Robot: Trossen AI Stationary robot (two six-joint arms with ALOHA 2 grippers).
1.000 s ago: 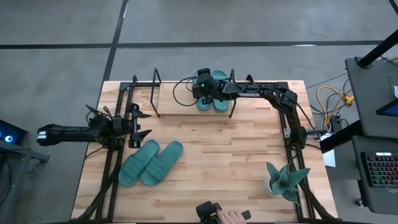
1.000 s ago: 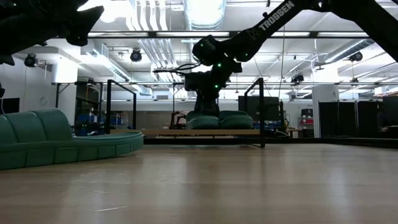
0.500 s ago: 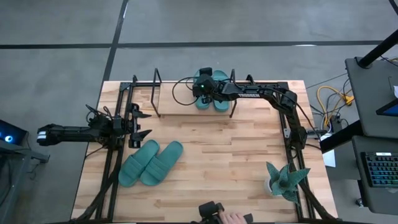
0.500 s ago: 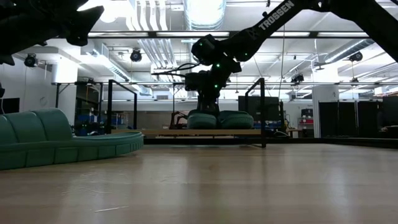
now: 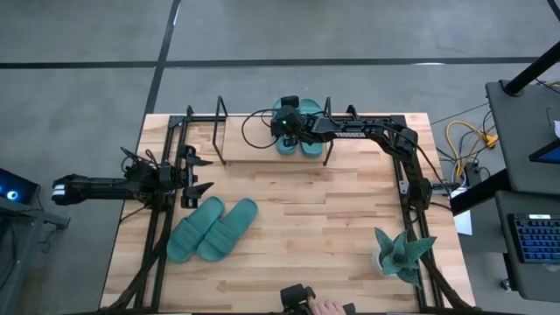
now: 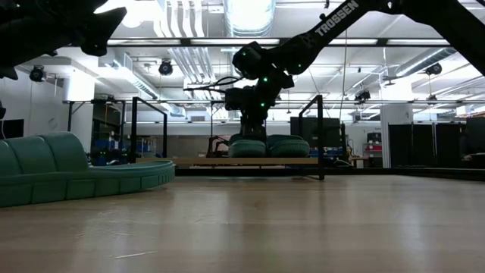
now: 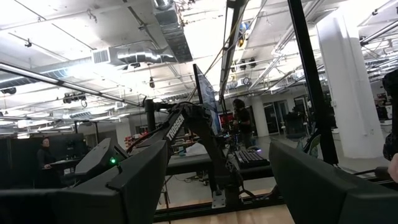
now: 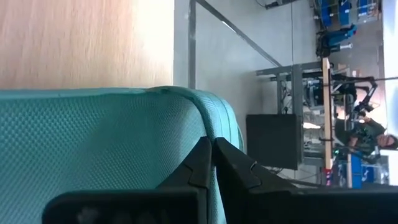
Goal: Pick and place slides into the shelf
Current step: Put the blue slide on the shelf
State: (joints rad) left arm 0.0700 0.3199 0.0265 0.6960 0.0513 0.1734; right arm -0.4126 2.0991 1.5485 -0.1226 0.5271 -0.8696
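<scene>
there, shelf [image 5: 229, 138] holding two slides [image 5: 298, 140], right claw [image 5: 282, 131] shut by one slide, left claw [image 5: 198, 175] open

Even overhead light up top, harsh backlight down low.

From above I see the bench [image 5: 289, 219] evenly lit, with only soft, short shadows. In the low view, ceiling fixtures flare at 12 o'clock, turning my arms into silhouettes, and the near bench surface blurs toward 6 o'clock. My left wrist view glares white from 12 to 2 o'clock, its fingers [image 7: 143, 180] dark and soft. In the right wrist view the fingers [image 8: 205, 163] are out of focus against the teal slide.
</scene>
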